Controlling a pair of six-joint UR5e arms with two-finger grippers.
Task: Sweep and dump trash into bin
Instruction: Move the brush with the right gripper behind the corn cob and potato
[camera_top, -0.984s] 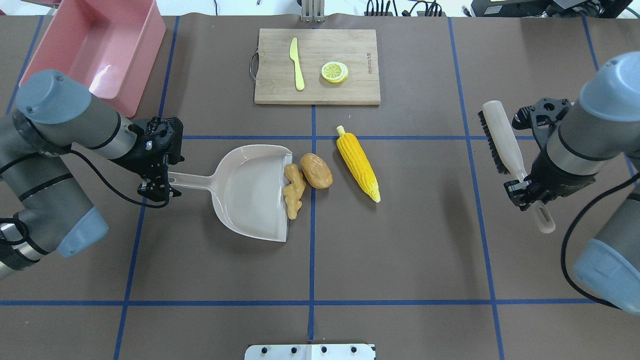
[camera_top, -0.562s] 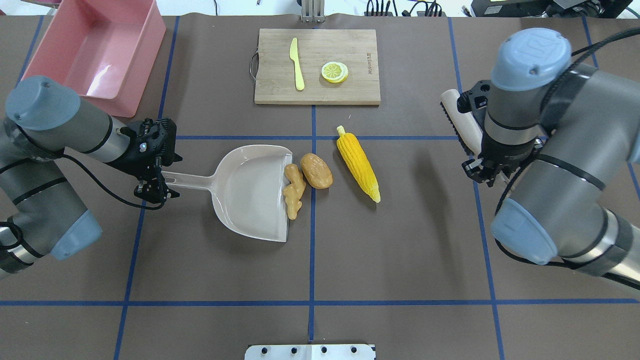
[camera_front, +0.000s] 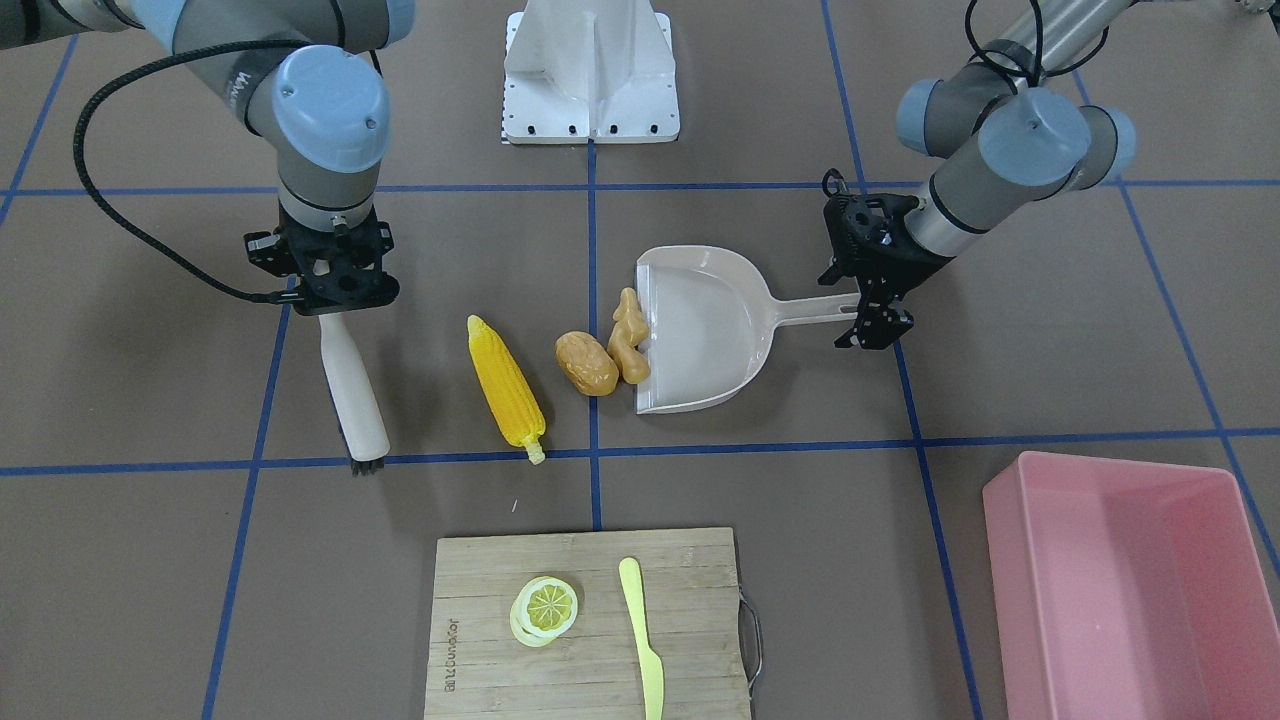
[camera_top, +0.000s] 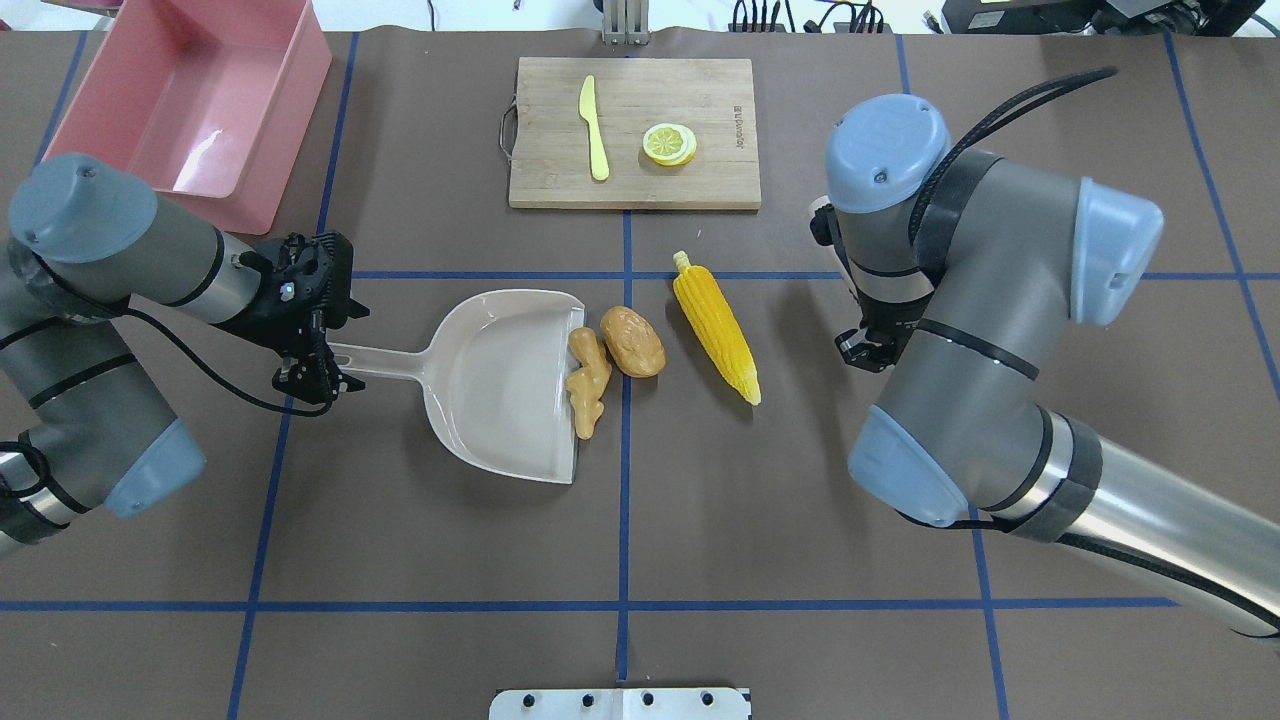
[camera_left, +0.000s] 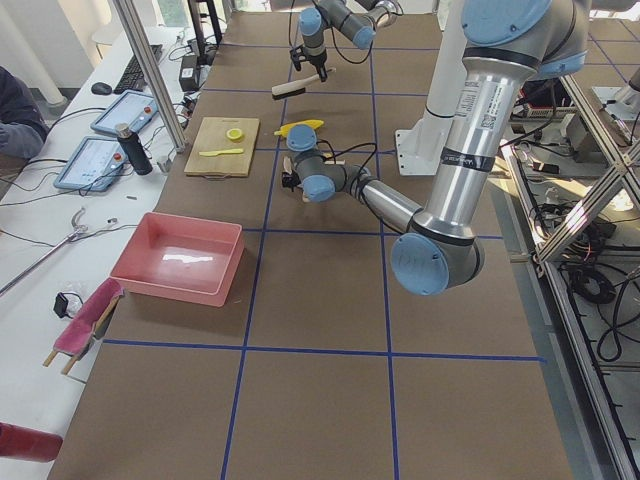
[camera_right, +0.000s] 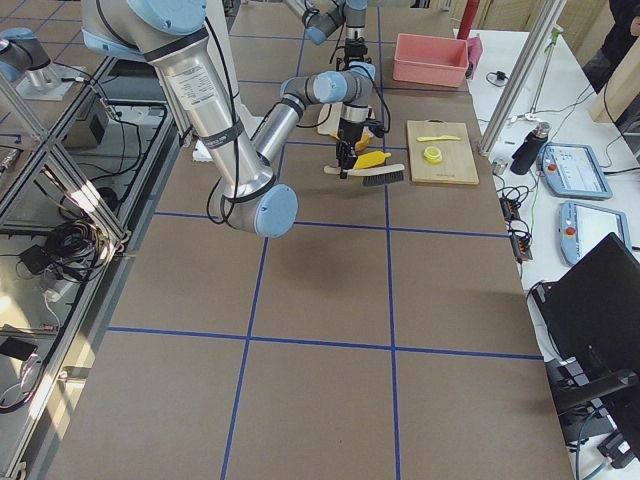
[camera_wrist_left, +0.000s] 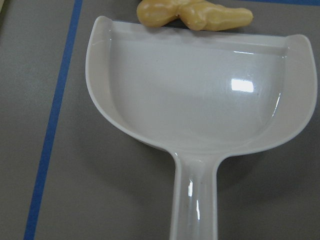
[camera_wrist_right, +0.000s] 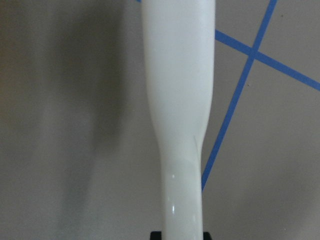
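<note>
Swinging in from the table's right edge over the last second, the right arm is now carrying the brush (camera_front: 352, 395) to a spot just beside the corn (camera_top: 714, 328), on the side away from the dustpan (camera_top: 505, 385); the right gripper (camera_front: 333, 300) is clamped on the brush handle, with the head pointing toward the cutting board (camera_front: 590, 620) and bristles showing only at its far tip. That is setting up the first sweep (none of the trash is lying fully in the pan yet, by my reading). The left gripper (camera_top: 312, 375) is staying put, jaws closed on the end of the dustpan handle, pan flat on the table with its open mouth facing the trash. The ginger (camera_top: 588, 380) is lying along the pan's lip, touching it, unmoved; the potato (camera_top: 632, 341) is sitting against the ginger's outer side; the corn is lying apart from both, tilted, its pale tip toward the cutting board. The bin (camera_top: 195, 105) is standing well apart at the far left corner, empty as far as the views are showing. Knife (camera_top: 594, 128) and lemon slice (camera_top: 669, 143) are resting on the board, not part of the job.
</note>
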